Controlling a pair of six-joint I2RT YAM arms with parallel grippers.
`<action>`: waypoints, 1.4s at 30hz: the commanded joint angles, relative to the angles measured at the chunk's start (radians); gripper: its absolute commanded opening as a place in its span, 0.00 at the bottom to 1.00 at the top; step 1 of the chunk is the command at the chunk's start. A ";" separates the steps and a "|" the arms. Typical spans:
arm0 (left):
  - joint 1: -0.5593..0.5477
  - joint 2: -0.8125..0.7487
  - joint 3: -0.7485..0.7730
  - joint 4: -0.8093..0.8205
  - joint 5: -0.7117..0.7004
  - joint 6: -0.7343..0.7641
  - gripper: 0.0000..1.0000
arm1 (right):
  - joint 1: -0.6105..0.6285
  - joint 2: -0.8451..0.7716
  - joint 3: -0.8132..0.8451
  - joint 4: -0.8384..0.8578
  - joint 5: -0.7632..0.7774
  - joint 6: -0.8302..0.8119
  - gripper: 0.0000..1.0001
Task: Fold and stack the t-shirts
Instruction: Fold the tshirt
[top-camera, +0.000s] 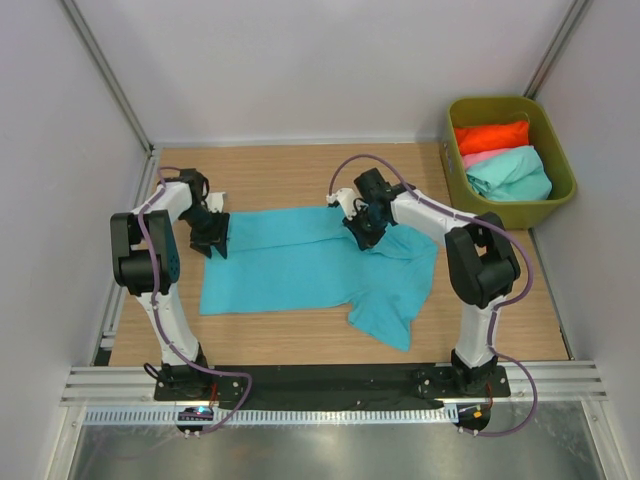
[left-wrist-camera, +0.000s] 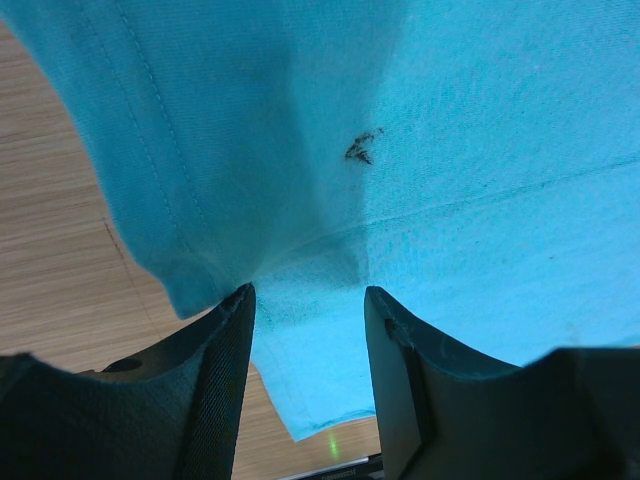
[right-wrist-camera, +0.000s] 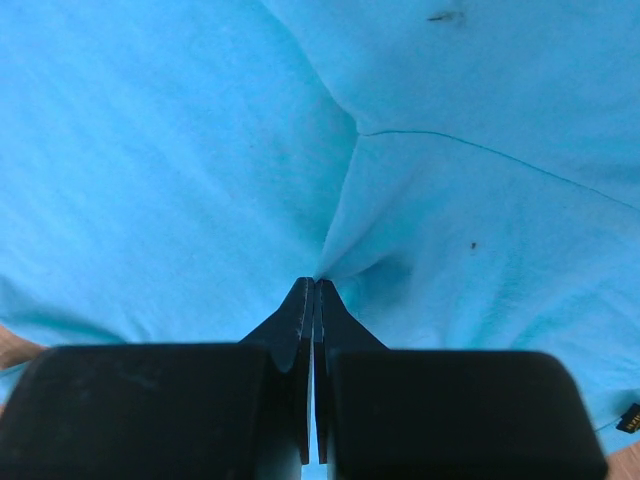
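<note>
1. Progress: early. Mid-frame in top view, spread on table (top-camera: 290, 175): blue shirt (top-camera: 290, 265), far side already folded over lengthwise. A rumple at its right end.
2. Upper right of frame, inside bin (top-camera: 495, 102): orange shirt (top-camera: 490, 136), pink shirt (top-camera: 480, 157), mint shirt (top-camera: 512, 175). All three bunched together, none laid out. No stack anywhere on table.
3. Left to do, by my reckoning: finish folding blue shirt, then fetch, fold & stack other three. Nearly the whole job.
4. R claw (top-camera: 362, 230): clamped tight on blue cloth, at upper right part of shirt. In wrist view, creases fanning out from the closed tips.
5. L claw (top-camera: 212, 238): at shirt's left edge, upper corner. Jaws abt half apart, straddling the edge w/ cloth between them. No clamp visible; can't tell if pressing down on cloth.
6. Long axis: left-right across frame, near level.
7. Pointing: straight hem-like edge at left, slanting a bit. Sleeve flaring toward lower right. So prob. hem to the left, neck end to the right. Collar itself not made out, partly under R arm.
</note>
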 joint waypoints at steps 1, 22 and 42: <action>-0.002 -0.045 0.012 0.018 -0.001 0.000 0.49 | 0.009 -0.053 -0.004 -0.024 -0.046 0.008 0.01; -0.001 -0.108 0.147 -0.036 0.055 0.002 0.71 | -0.024 -0.109 0.148 0.024 -0.035 0.131 0.37; -0.001 0.174 0.367 -0.051 0.030 -0.021 0.69 | -0.334 0.169 0.339 0.095 0.060 0.234 0.38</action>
